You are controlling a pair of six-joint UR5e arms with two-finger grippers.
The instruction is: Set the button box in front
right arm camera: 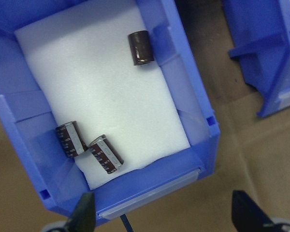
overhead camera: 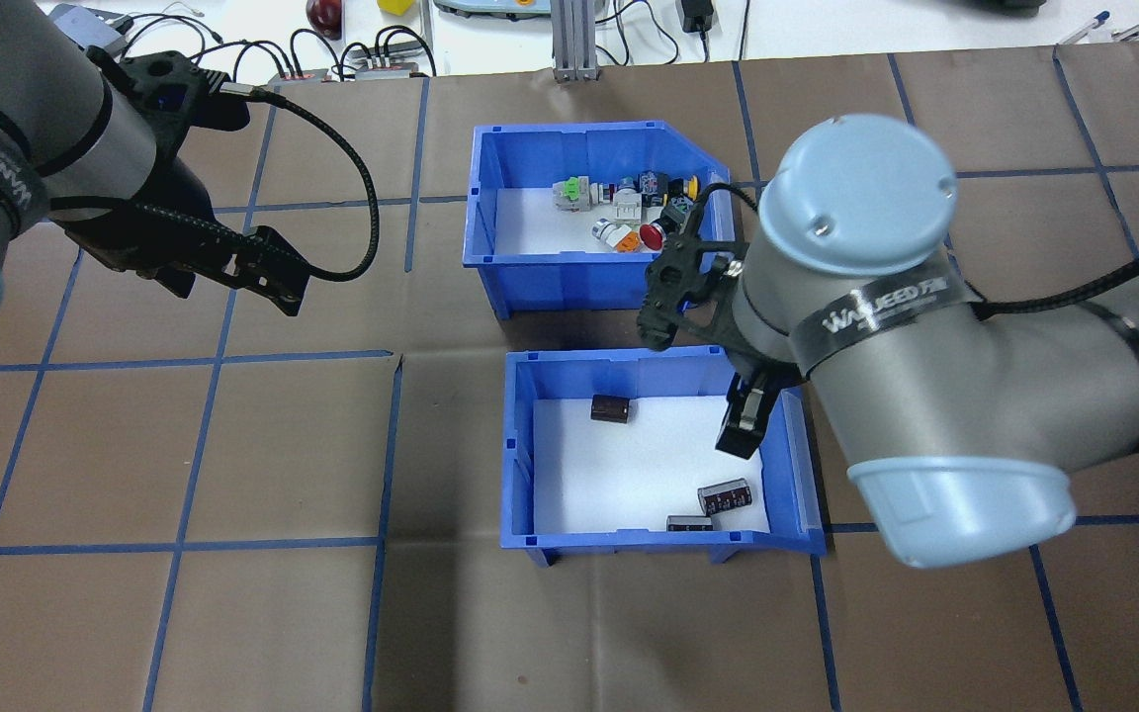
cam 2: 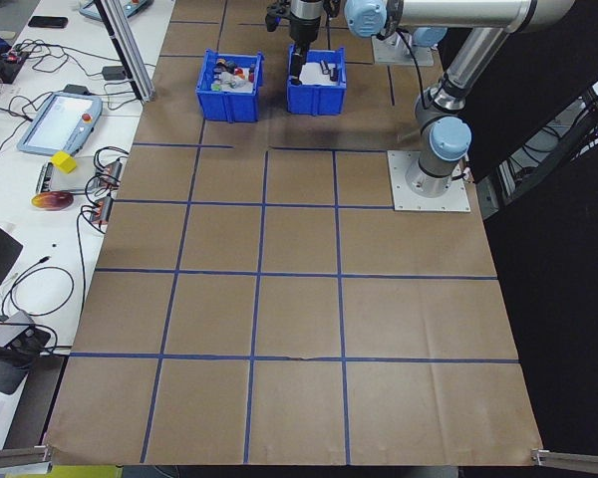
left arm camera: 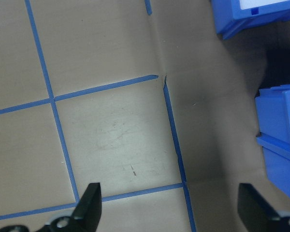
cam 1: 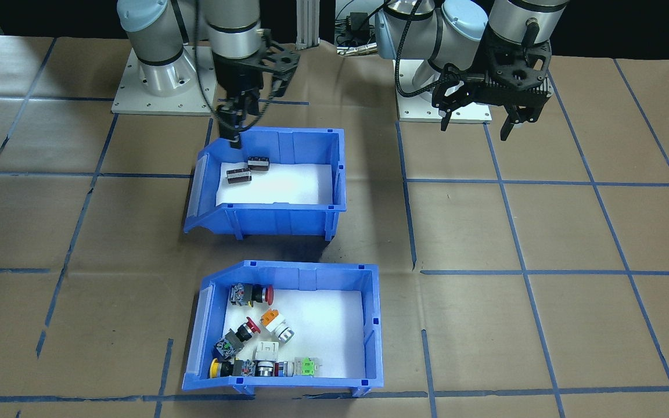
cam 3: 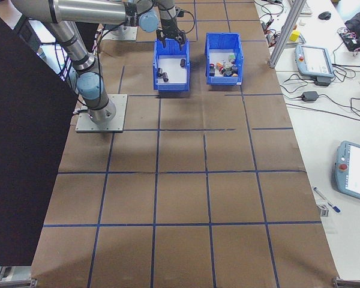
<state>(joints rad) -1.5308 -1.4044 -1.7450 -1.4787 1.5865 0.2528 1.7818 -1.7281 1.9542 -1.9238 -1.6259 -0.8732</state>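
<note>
Brown papered table (cam 1: 543,232) carries the button box (cam 1: 372,325). Beside it, the right gripper (overhead camera: 743,420) (fingers spread) points down into the dark-parts bin (overhead camera: 520,445). Well aside, the left gripper (cam 1: 477,119) hovers, spread, empty.

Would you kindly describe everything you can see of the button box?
The button box is a blue plastic bin with a sloped open front and a white lining. It sits flat on the brown paper-covered table, apart from the bin of dark cylinders, which lies between it and the robot. Inside are loose push-button switches with red, yellow, orange and green parts, bunched toward the open front. Neither hand touches it.
</note>
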